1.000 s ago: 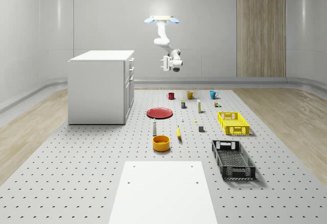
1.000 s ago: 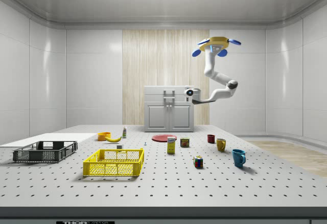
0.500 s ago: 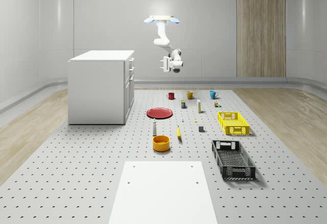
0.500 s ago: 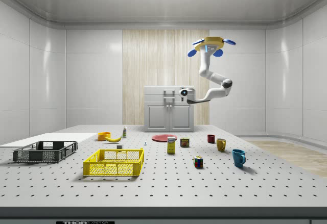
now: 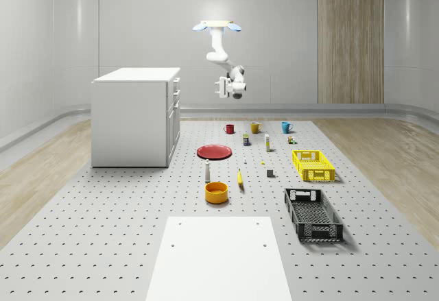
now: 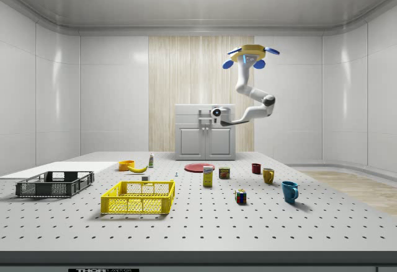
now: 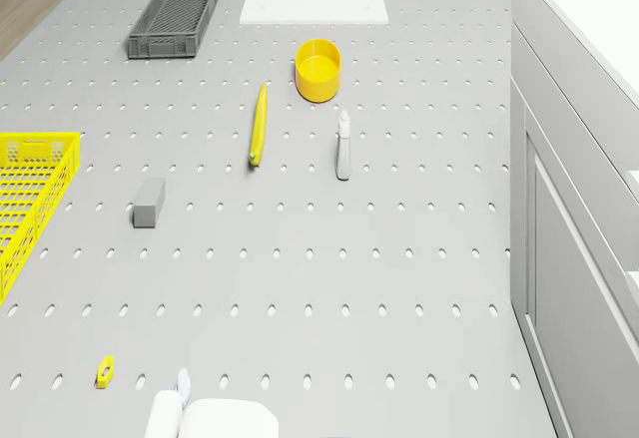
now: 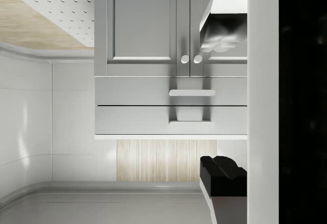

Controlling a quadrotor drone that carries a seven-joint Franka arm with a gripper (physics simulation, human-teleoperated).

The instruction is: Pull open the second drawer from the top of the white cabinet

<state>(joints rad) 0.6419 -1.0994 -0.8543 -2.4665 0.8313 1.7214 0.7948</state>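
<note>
The drone (image 6: 251,53) hovers high above the table (image 5: 123,239), off the white cabinet (image 5: 134,117)'s drawer side. Its gripper (image 6: 211,113) hangs level with the drawers, fingers (image 8: 222,175) spread apart, holding nothing. Straight ahead, still apart, sits the second drawer (image 8: 153,91), shut, handle (image 8: 192,93) untouched.

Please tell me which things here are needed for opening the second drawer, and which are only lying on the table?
Needed:
white cabinet
second drawer
gripper, held in the air in front of the cabinet
drone, hovering above the table

Lying about:
red plate
banana
yellow bowl
yellow basket
black basket
blue mug
</note>
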